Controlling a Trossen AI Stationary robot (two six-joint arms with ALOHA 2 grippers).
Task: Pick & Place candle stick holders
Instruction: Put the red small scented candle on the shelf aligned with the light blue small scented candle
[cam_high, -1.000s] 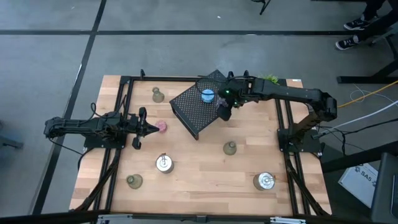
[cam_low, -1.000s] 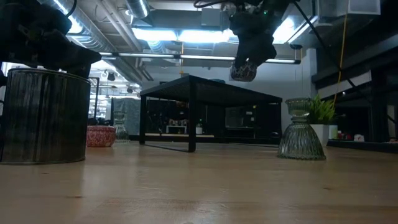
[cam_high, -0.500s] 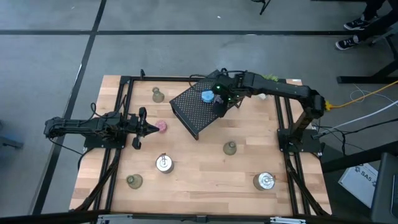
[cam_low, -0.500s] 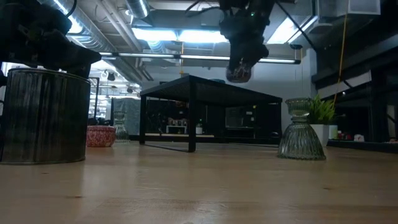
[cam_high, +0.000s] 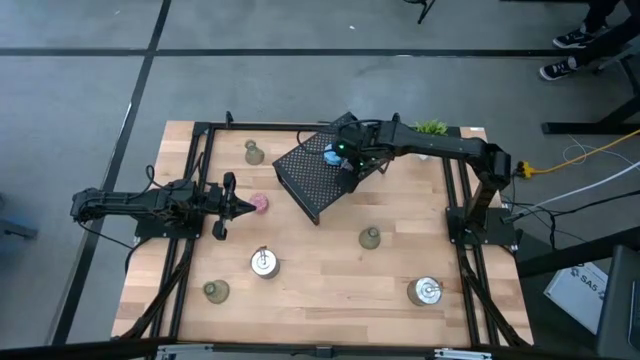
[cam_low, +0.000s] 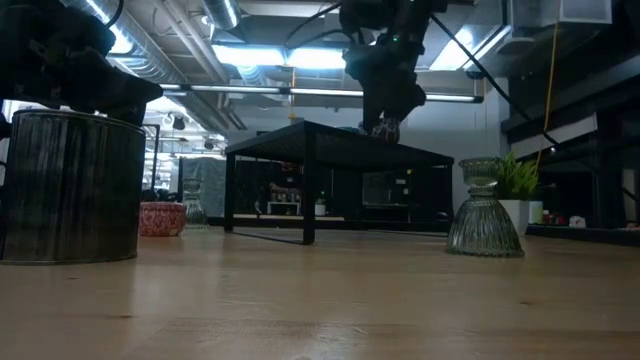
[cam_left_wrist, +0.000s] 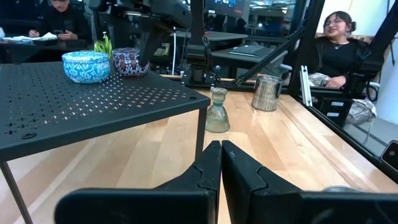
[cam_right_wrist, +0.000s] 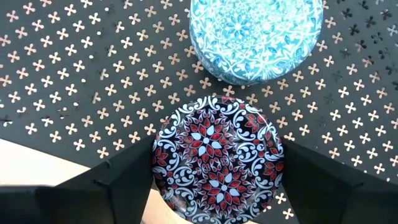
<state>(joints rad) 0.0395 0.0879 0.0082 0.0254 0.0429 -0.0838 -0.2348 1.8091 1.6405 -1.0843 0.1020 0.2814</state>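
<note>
My right gripper (cam_high: 349, 165) is over the black mesh rack (cam_high: 312, 185), shut on a red, black and white patterned cup (cam_right_wrist: 217, 158). A blue patterned cup (cam_right_wrist: 255, 34) stands on the rack top right beside it. My left gripper (cam_high: 243, 207) is shut and is held well above the table's left, its tips just short of the pink cup (cam_high: 260, 203). Three green glass holders (cam_high: 253, 152) (cam_high: 370, 237) (cam_high: 215, 291) and two silver ones (cam_high: 263, 262) (cam_high: 425, 291) stand on the table. My right gripper pinches the patterned cup's round wall (cam_right_wrist: 157, 163) between its two fingers, one on each side. The fingers come from above, pointing down. The cup stays upright, its mouth up. In the left wrist view its base (cam_left_wrist: 129, 70) is down at the rack's top.
A small green potted plant (cam_high: 430, 127) stands at the far right, behind the rack. The table's black frame rails (cam_high: 190, 200) run along both sides. People sit beyond the table (cam_left_wrist: 339, 50). The wood between the holders in the middle (cam_high: 320, 260) is bare.
My right gripper has carried the patterned cup toward the table's left and down onto the rack's top, ending right beside the blue cup. It has stayed shut on the cup, which has stayed upright.
</note>
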